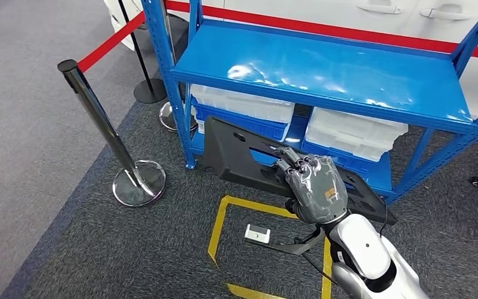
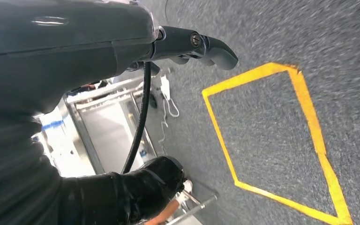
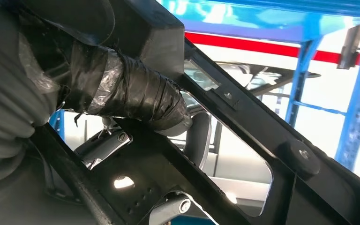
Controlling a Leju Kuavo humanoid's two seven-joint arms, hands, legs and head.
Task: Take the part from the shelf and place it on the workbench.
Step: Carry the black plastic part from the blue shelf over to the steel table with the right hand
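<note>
Looks like a factory demo floor, perhaps automotive: blue steel shelf rack holding white bins, yellow floor tape on grey carpet, a red-belt stanchion.

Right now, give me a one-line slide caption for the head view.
Right hand grips a long black plastic part at the blue shelf's lower level, above a yellow-taped floor square.

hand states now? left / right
Left hand: open and empty.
Right hand: gripping the black part at the shelf.
</note>
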